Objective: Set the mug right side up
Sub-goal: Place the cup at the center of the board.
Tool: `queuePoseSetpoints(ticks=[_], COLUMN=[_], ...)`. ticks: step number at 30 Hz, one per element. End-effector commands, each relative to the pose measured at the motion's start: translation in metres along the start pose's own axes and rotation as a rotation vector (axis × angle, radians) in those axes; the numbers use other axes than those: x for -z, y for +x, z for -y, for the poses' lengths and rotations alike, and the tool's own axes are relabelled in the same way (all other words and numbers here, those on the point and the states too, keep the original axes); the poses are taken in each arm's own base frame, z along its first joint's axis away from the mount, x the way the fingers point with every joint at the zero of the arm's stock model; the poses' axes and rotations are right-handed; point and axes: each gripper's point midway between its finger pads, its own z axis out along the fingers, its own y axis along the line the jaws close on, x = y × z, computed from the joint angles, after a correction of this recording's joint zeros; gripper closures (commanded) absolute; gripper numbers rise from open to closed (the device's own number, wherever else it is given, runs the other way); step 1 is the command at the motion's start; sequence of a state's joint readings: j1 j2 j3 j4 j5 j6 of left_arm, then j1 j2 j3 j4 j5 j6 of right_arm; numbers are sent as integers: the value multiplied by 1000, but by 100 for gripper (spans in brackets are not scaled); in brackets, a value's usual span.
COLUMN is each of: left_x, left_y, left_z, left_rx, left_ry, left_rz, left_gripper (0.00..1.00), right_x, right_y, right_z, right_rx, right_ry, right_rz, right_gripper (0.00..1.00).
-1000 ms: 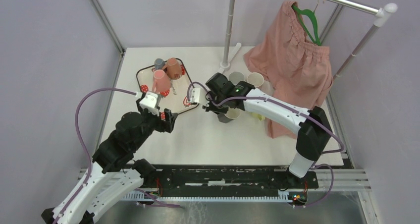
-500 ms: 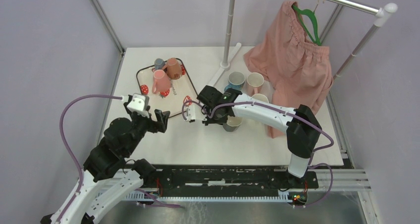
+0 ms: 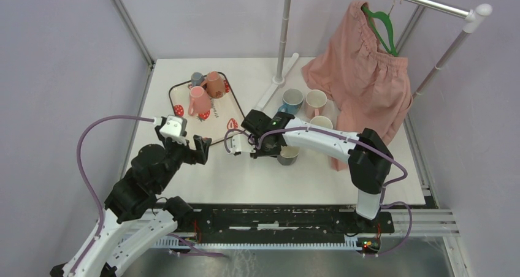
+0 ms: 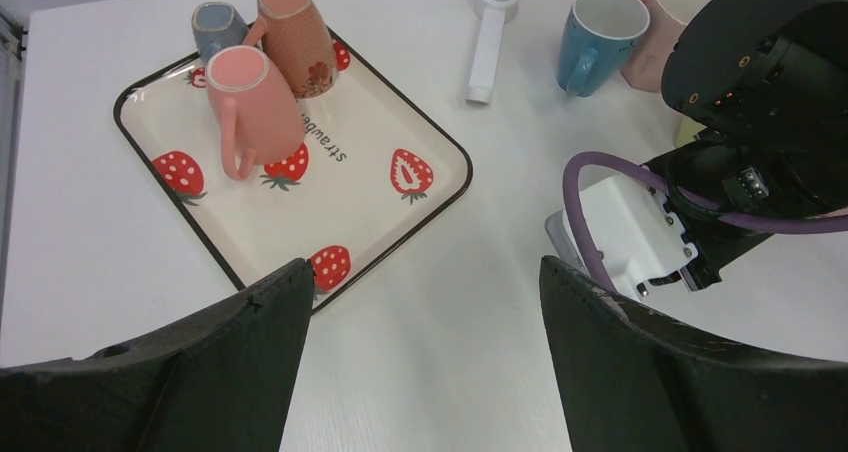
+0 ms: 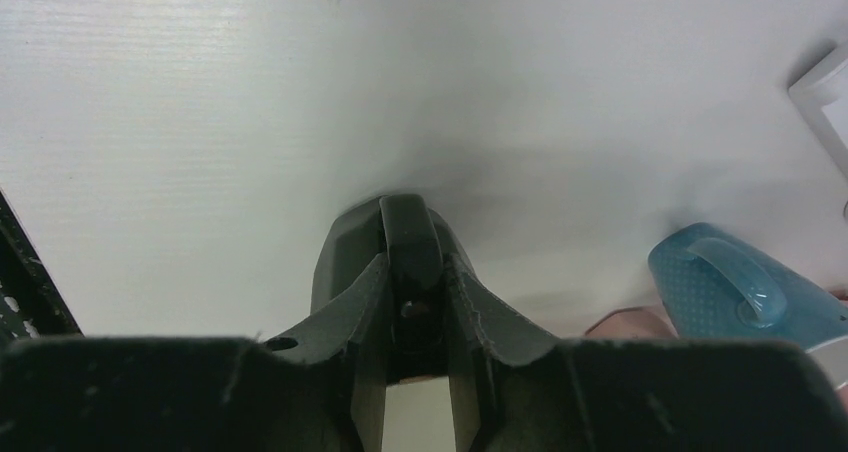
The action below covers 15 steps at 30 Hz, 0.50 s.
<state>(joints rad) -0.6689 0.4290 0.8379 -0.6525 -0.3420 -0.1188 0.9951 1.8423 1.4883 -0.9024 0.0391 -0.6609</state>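
Our left pincer [image 4: 422, 277] hangs wide apart and holds nothing. Ahead of it and a little to its left lies the tray [image 4: 350, 212], whose near corner sits just beyond the fingertips. The tray carries three mugs, all mouth down: a pink mug [image 4: 250, 107] nearest, its handle turned toward this pincer, then a brown mug [image 4: 297, 37] and a small blue-grey mug [image 4: 218, 27] behind it, the three huddled close together. Our right pincer [image 5: 413, 262] is narrow, its fingers closed on either side of the handle [image 5: 405, 227] of the grey mug [image 3: 288, 156], which stands on the table [image 3: 202, 185] straight ahead of the jaws. From above we see that mug's pale inside, so we judge it mouth up, long axis vertical, the turn done. Letting go looks like the move left here. Beyond and to the right of this pincer stand a blue mug [image 3: 292, 98] and a cream mug [image 3: 316, 98], both upright and seemingly empty. For the tray mugs, we judge our left arm nearer.
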Motion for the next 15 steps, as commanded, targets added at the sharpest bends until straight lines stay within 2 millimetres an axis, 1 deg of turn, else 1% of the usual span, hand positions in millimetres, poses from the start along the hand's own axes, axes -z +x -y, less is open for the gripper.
queuePoseSetpoints(ticks=[1,3,6,9,11,12,15], left_x=[-2,-4,-5,-3,0,1,7], left_y=[-10,-7,-7,-10,-13,-14,-18], left_z=[6,8,7,5,4,3,0], left_rx=[43,44,48,57,64,66,79], left_ry=[18,26,19,14,11,8,4], left_rz=[28,21,20,40,58,65,91], left_gripper=[11,11,11,11,11,11,11], right_x=[9,10,10,14,20,24,37], right_y=[-1,-4,-7,-11,-16,-18,-24], right_z=[5,7,5,5,6,6,10], right_rx=[-9,-20,-25,-32,-36,-39,-61], right_ry=[27,30,19,15,20,25,50], right_rz=[-23,-18,-14,5,26,35,67], right_gripper=[67,63,60,57,54,51,48])
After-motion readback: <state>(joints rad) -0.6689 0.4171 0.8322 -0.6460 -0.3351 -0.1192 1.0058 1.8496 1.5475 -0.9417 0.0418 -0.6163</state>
